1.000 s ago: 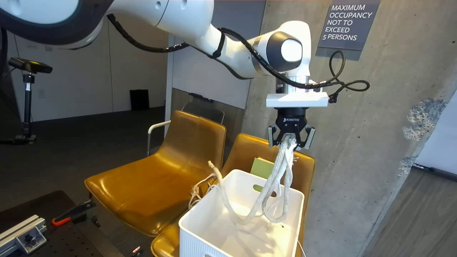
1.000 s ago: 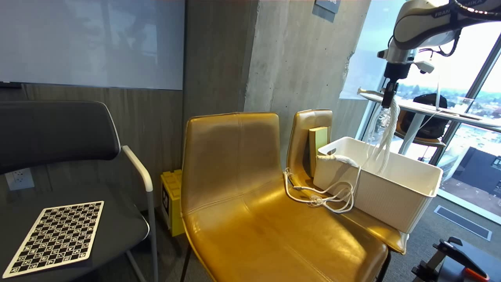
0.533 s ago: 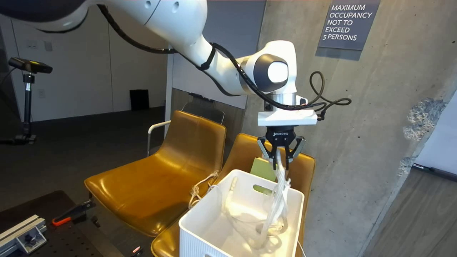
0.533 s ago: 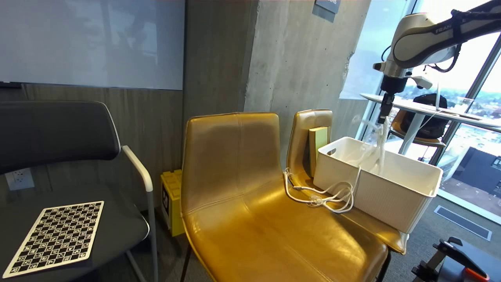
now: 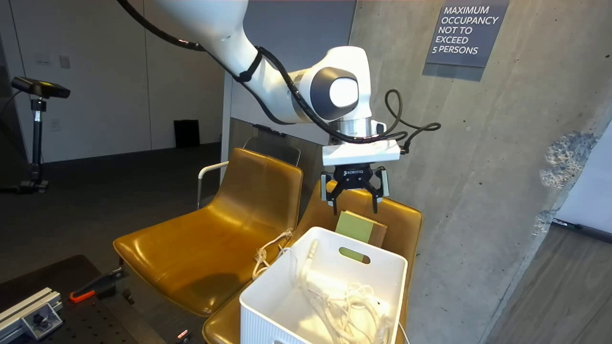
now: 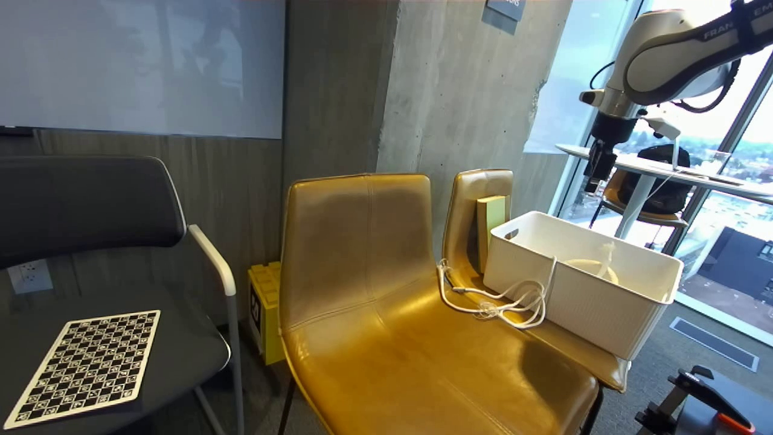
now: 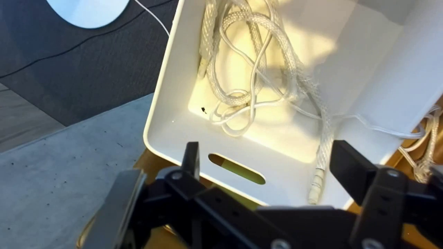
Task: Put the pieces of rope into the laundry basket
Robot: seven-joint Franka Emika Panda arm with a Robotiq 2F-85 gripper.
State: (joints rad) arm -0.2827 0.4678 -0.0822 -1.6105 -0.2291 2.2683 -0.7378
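Note:
The white laundry basket (image 5: 267,310) stands on a tan chair in both exterior views. A thick pale braided rope (image 7: 323,152), tangled with thinner cord, lies loosely inside it; its taped end leans up the inner wall near the handle hole. Outside the basket, another bundle of white cord (image 6: 490,309) rests on the seat, and a strand hangs over the basket's side rim. My gripper (image 5: 355,211) is above the handle end of the basket. Its fingers are spread wide with nothing between them, as the wrist view also shows the gripper (image 7: 265,148).
A green book (image 5: 355,226) leans on the chair back behind the basket. A tan chair (image 6: 362,241) stands alongside, with a concrete wall (image 5: 478,191) behind. A round table (image 6: 694,169) is near the window. A clamp with orange (image 5: 82,297) lies on a dark surface.
The gripper has come down and opened, and the rope has dropped from it into the basket. The arm has then shifted left in an exterior view, with the gripper rising slightly.

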